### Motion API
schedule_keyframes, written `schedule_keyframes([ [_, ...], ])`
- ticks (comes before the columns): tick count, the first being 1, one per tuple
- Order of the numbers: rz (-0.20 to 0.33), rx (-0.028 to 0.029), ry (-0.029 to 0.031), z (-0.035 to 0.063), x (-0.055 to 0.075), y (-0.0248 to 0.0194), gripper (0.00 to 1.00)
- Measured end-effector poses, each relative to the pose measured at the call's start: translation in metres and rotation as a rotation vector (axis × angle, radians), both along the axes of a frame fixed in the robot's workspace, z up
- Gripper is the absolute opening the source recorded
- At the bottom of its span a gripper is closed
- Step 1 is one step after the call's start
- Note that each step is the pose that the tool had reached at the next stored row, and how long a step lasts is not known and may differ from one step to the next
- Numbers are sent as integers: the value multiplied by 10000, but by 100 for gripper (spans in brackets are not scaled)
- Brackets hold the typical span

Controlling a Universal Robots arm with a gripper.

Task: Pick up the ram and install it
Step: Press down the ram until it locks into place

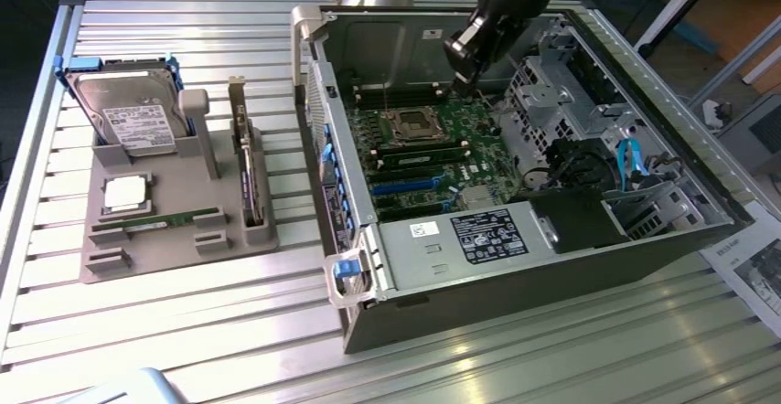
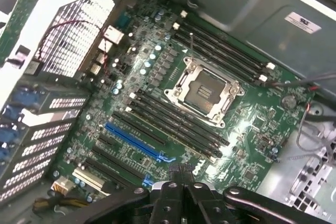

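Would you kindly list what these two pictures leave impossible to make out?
- Exterior view: the gripper's tips, dark against the motherboard.
- Exterior view: the ram, sunk in the grey holder, chips too small.
- Wrist view: the gripper, cut off by the edge.

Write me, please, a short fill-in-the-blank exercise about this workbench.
1. The end effector over the motherboard has its jaws ____.
2. The ram lies in the gray holder, next to the square silver ____.
3. The hard drive stands ____ in that holder.
Missing words: shut; processor; upright.
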State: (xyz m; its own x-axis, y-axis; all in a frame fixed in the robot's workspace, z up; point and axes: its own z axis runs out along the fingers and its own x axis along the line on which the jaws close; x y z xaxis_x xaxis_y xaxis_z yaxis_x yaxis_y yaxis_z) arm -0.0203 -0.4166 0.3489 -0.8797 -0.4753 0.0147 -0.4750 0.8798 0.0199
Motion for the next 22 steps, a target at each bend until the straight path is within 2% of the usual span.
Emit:
schedule_keyframes([
  [3,-652,0,-9,0,0,0,10],
  [5,-1326,0,-25,0,0,0,10],
  [12,-2817,4,-92,0,0,3,10],
  [19,-3879,10,-167,0,0,4,10],
  [22,-4375,18,-230,0,0,4,10],
])
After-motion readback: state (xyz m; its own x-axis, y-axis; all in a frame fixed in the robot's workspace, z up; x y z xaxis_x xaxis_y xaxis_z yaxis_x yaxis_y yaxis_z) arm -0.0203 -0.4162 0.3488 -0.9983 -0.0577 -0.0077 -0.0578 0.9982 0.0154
